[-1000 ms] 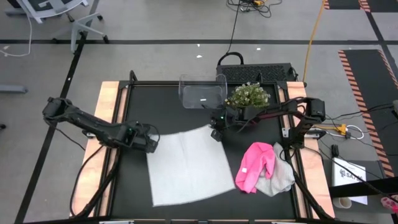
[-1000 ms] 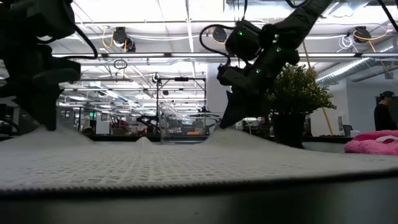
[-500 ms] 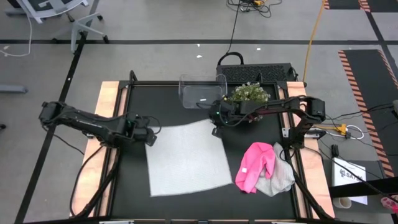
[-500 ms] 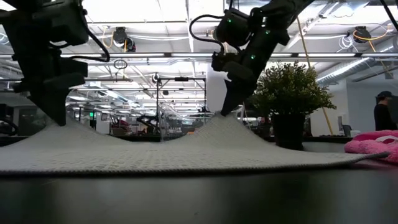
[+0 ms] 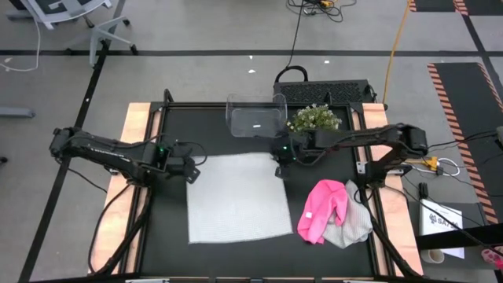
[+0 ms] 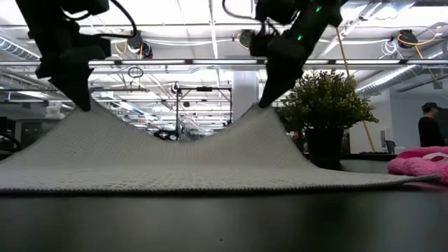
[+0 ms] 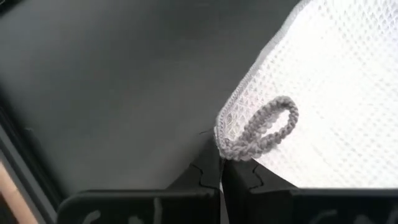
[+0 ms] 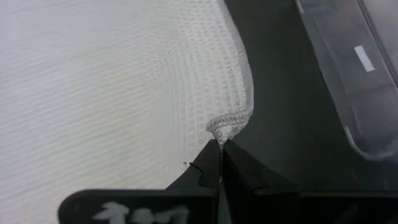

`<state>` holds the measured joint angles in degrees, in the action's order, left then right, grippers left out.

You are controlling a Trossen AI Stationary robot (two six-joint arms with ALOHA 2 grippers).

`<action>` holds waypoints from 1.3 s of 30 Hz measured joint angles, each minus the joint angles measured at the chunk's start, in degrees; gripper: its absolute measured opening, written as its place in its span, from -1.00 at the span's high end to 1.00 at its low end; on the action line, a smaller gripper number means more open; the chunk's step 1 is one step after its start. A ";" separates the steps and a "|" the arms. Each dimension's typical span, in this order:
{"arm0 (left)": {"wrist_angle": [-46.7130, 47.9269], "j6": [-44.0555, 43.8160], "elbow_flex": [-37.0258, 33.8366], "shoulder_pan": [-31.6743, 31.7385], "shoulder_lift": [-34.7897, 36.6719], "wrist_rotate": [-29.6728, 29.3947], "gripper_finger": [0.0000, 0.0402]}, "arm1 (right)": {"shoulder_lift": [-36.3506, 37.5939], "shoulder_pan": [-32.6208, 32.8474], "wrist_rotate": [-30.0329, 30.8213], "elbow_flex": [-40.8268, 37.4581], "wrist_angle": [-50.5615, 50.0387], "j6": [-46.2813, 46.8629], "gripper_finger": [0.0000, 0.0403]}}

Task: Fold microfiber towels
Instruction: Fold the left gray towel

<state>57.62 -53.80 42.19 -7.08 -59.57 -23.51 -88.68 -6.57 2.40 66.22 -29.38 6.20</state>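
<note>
Black surface [image 5: 161,228] with wood side rails, grey floor around it. White towel [image 5: 236,196] spread at centre of the high view, its two far corners lifted off the surface; near edge lies flat across the low view.

Left tool [image 5: 191,168] at the towel's upper-left corner, fingers clenched on that corner; wrist view shows the hanging loop [image 7: 264,127] of the towel just beyond the pinched tips. Right tool [image 5: 280,163] at the upper-right corner, also clenched on the towel corner. Low view: cloth rises to two peaks under the tools and sags between them.

Pink towel [image 5: 322,209] bunched at lower right of the high view, lying partly over a pale grey towel [image 5: 351,226], both well apart from the tools. Clear bin [image 5: 255,118] at upper centre, small plant [image 5: 314,119] just right of it. Person [image 6: 430,131] stands at far right of the low view.
</note>
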 joint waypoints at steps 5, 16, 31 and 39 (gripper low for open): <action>0.25 -2.13 1.73 -3.38 -0.04 1.55 1.00 | 3.47 3.70 1.00 0.00 -2.15 1.32 1.00; 4.04 -9.96 7.82 -15.42 -4.66 6.18 1.00 | 4.04 12.51 0.74 0.00 -4.77 8.58 1.00; 2.01 -25.82 15.70 -29.85 -17.44 16.42 1.00 | 4.04 25.70 -2.59 -0.02 -4.36 22.77 1.00; -5.50 -31.52 16.16 -35.20 -25.29 18.41 1.00 | 2.83 31.20 -2.27 -4.49 4.50 28.76 1.00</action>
<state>52.12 -85.32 58.35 -42.28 -84.86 -5.10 -85.84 24.63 0.13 61.73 -24.88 34.96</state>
